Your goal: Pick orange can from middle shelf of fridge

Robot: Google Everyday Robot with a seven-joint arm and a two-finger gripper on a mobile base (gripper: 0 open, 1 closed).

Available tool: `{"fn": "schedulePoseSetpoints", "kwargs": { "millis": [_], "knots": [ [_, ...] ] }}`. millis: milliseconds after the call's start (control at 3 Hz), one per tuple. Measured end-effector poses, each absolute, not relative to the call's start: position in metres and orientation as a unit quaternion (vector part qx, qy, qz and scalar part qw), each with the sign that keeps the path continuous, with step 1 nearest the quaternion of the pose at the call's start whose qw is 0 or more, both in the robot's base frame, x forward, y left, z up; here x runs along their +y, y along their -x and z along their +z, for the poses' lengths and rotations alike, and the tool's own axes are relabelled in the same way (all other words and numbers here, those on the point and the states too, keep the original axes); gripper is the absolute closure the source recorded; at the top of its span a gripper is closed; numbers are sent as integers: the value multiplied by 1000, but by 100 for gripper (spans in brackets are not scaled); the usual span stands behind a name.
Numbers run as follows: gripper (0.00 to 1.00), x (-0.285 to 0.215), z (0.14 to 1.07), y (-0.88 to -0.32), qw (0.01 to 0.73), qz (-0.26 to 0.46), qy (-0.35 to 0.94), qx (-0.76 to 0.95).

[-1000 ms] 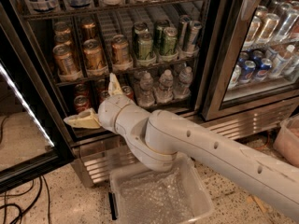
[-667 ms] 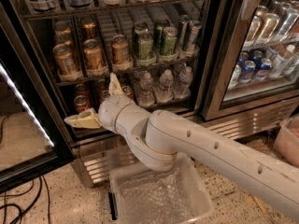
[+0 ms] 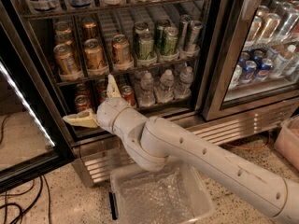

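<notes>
Several orange cans stand in lanes on the left part of the middle shelf (image 3: 117, 73) of the fridge (image 3: 219, 55); the front ones are an orange can on the left (image 3: 64, 59), one in the middle (image 3: 95, 54) and one on the right (image 3: 121, 49). My gripper (image 3: 96, 101) is open and empty, below the middle shelf, in front of the lower shelf. One finger (image 3: 81, 120) points left, the other finger (image 3: 112, 86) points up toward the shelf rail. Green cans (image 3: 145, 45) stand to the right of the orange ones.
Red cans (image 3: 127, 94) and water bottles (image 3: 164, 85) stand on the lower shelf behind the gripper. The open glass door (image 3: 23, 120) is at the left. A clear plastic bin (image 3: 161, 195) sits on the floor under my arm. A second, closed cooler (image 3: 261, 45) is at the right.
</notes>
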State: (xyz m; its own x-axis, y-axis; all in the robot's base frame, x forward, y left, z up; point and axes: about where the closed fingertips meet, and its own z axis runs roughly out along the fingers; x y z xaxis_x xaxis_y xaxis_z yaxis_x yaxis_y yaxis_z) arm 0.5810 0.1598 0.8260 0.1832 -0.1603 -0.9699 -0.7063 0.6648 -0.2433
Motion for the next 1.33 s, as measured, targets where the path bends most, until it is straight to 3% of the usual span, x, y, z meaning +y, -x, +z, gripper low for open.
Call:
{"fn": "schedulePoseSetpoints", "kwargs": {
  "millis": [667,1000,1333],
  "knots": [
    [29,171,818,-600,700,170,354,597],
    [39,172,818,-608,704,139,349,602],
    [39,175,820,-620,714,114,337,603]
  ]
}}
